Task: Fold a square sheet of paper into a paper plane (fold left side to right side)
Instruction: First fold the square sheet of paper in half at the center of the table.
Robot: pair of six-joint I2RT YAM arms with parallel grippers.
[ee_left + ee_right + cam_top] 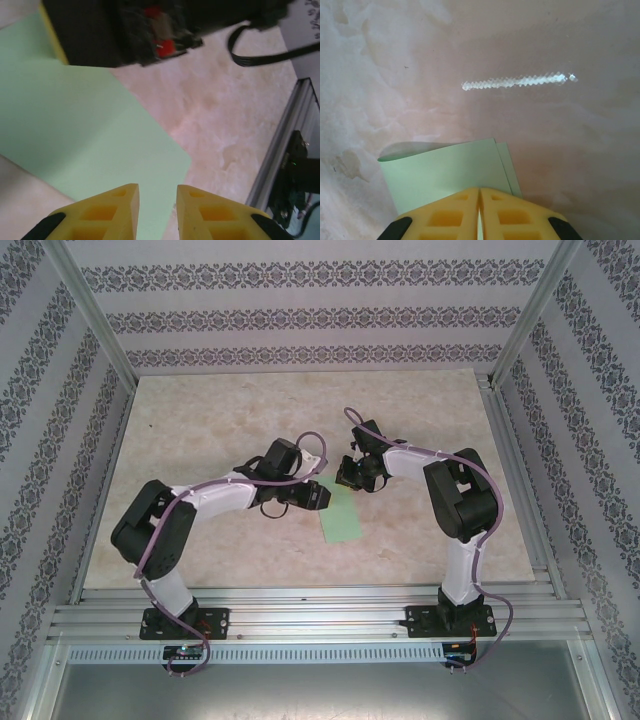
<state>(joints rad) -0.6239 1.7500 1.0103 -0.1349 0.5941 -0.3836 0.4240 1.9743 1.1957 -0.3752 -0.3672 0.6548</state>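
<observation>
Right-wrist view: right claw point(479, 199) closed tight, its tips pressing down on top of the folded square sheet of paper point(445, 175), two offset layers showing, the 9 o'clock edge curled off the tabletop point(530, 120), probably so the flap stays across; left-wrist view: left claw point(157, 192) narrowly parted, empty, poised above the flat sheet, likely ready to pin it; top view: sheet near tabletop centre, left claw at its 10 o'clock, right claw at its 12 o'clock
</observation>
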